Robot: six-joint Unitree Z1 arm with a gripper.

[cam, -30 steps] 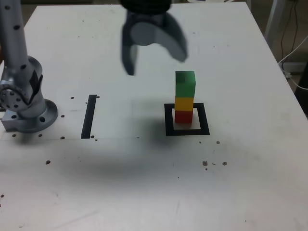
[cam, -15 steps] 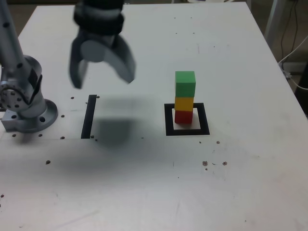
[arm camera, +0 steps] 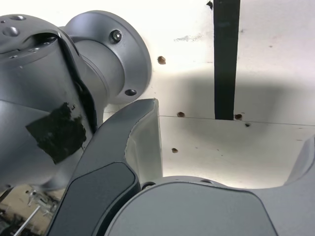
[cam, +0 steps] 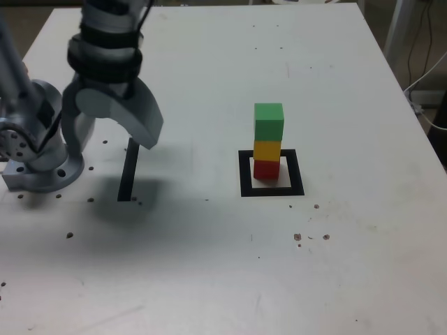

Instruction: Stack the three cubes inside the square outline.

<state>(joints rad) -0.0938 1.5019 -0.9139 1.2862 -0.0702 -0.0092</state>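
Starting at the exterior view's left, you're looking at the arm's round grey base (cam: 38, 164) sitting on the white table (cam: 209, 279), and it's just beside the gripper (cam: 112, 136), on its left in that view. The gripper itself is hanging above the table with its jaws spread wide and nothing between them. In the wrist view one grey finger (arm camera: 133, 142) is showing right next to the base, with bare table beyond it.

Right under the gripper's right finger in the exterior view, a straight black strip (cam: 128, 171) is lying flat, running away from the camera. Small dark screw holes are dotting the table around it.

Well off to the gripper's right in that view, the square outline (cam: 272, 190) is lying flat, and the stack is standing upright inside it: red cube (cam: 266, 169) at the bottom, yellow cube (cam: 267, 150) on that, green cube (cam: 269, 121) on top. Long axis of the stack is pointing straight up, faces roughly square to the outline. Nothing's sitting between your gripper and the stack, just open table.
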